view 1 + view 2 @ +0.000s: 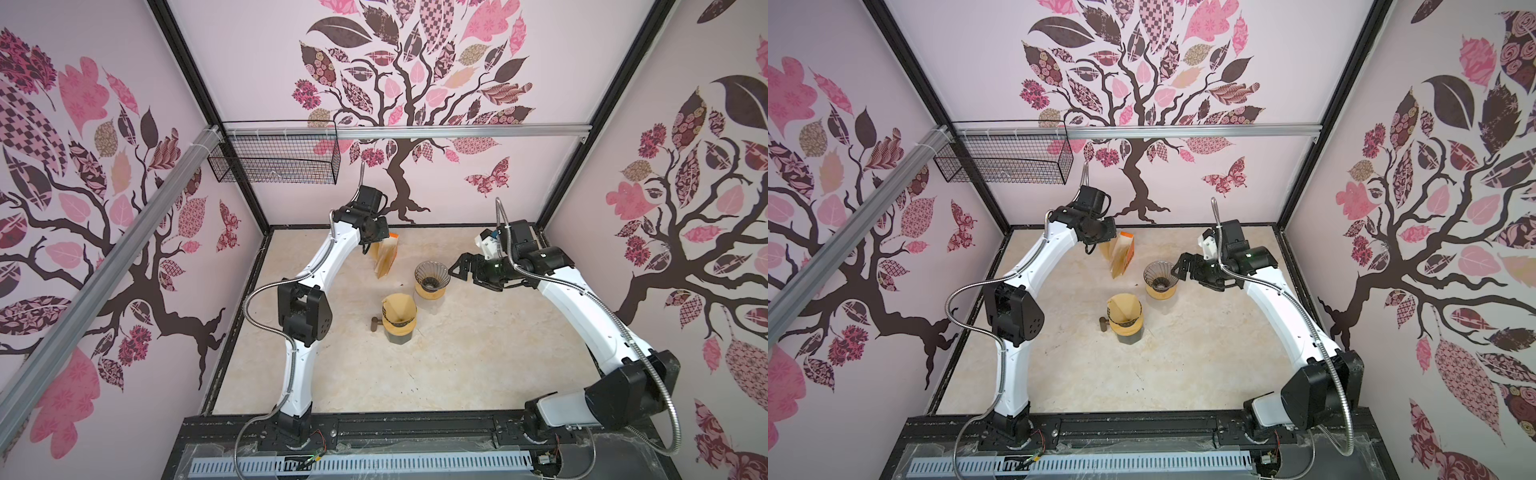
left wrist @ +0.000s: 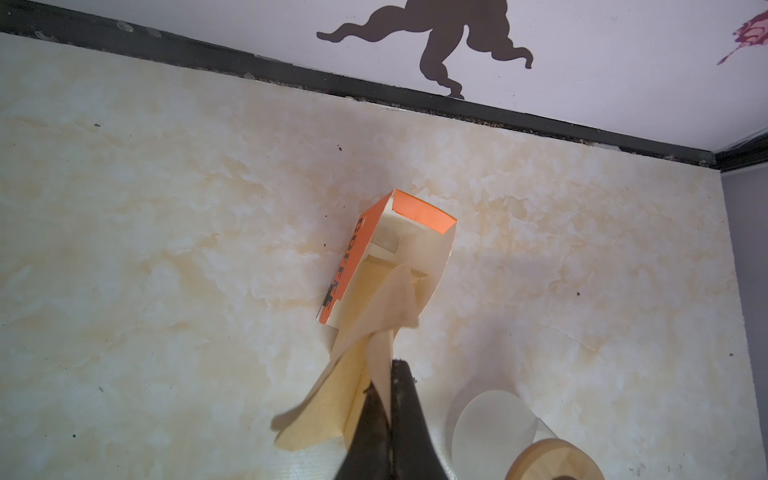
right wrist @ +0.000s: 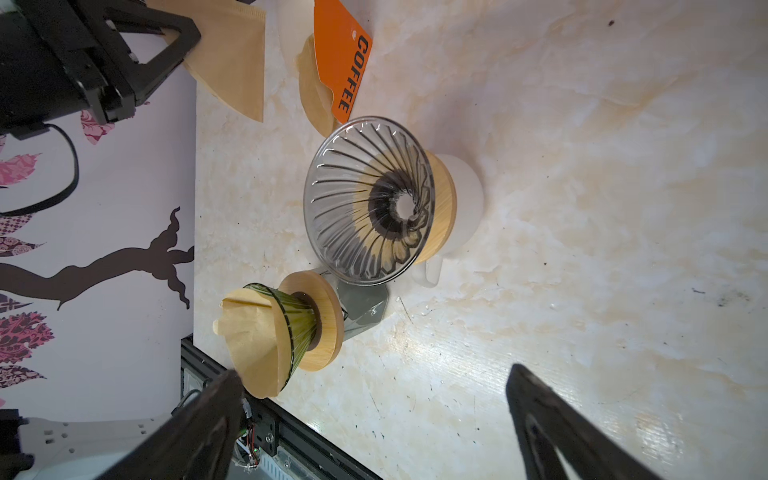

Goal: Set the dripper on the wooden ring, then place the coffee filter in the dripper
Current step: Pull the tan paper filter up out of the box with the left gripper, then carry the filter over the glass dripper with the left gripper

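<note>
Two drippers on the bench (image 1: 478,353). Nearest: green dripper (image 1: 400,328), seated filter (image 1: 399,307) inside it, well apart from both sets of jaws. Next back: clear dripper (image 1: 431,274) on a wood collar, ribs bare, just in front of the right jaws. Right jaws stand wide apart, gripping nothing, not touching the dripper. Farthest: left jaws, clamped tight on the held filter (image 2: 374,361), pinching it near one edge; the sheet hangs below them, out of the box (image 2: 419,216). Orange box sits right under the left jaws, open top up, more filters showing inside. Clear dripper lies between the two sets of jaws, nearer the right; held filter is apart from it.
</note>
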Controlling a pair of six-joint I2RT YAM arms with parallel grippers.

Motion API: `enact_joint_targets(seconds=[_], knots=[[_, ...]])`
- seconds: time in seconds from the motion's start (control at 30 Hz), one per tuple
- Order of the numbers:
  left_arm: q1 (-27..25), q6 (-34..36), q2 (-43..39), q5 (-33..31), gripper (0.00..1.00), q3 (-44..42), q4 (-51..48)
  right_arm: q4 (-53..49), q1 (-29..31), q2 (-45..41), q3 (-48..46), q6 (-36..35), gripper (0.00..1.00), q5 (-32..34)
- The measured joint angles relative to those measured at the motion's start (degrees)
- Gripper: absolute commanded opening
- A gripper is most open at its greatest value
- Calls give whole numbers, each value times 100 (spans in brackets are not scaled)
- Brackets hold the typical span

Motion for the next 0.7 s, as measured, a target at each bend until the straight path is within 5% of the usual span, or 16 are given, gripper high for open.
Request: enact_joint_targets(seconds=[0.43, 0.7], knots=[[-37, 350, -1626, 997, 0, -337, -560, -271, 0, -9, 472, -105, 100, 675], [-903, 815, -1943, 1102, 0, -337, -1257, -402, 0, -111, 529, -42, 100, 1226]])
